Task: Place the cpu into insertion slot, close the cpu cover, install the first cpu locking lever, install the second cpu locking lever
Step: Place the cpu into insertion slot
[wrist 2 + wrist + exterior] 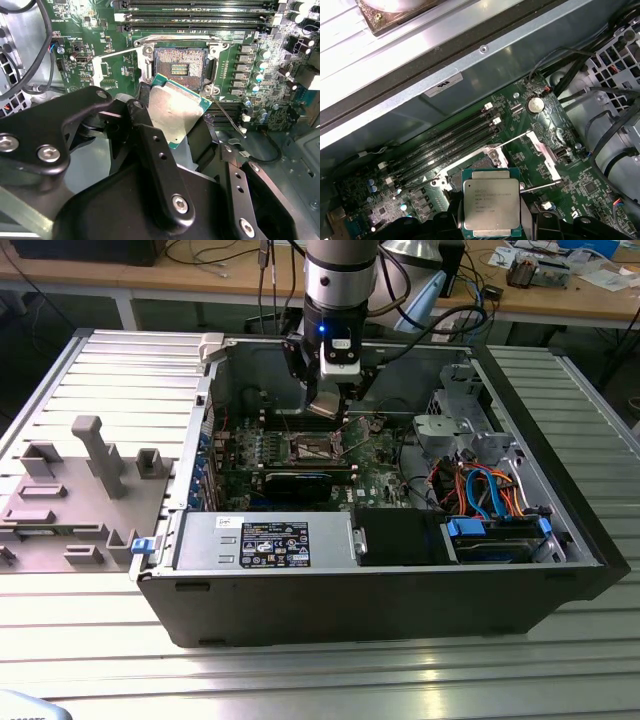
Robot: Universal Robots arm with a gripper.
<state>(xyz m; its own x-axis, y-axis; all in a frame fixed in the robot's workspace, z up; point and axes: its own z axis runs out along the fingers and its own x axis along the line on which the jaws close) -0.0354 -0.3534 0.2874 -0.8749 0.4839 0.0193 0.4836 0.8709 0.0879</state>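
Note:
My gripper is shut on the cpu, a flat square chip with a silver top and a green edge, held by two opposite sides. It hangs tilted a little above the insertion slot, whose dark pin field lies bare inside its silvery rim. In the first wrist view the cpu hides most of the slot. The cpu cover stands swung open beside the socket. A thin wire locking lever sticks up free on the socket's other side.
Long memory slots run close behind the socket. A black graphics card and the power supply lie nearer the case front. Coloured cables crowd the exterior view's right. A grey fixture stands outside the case.

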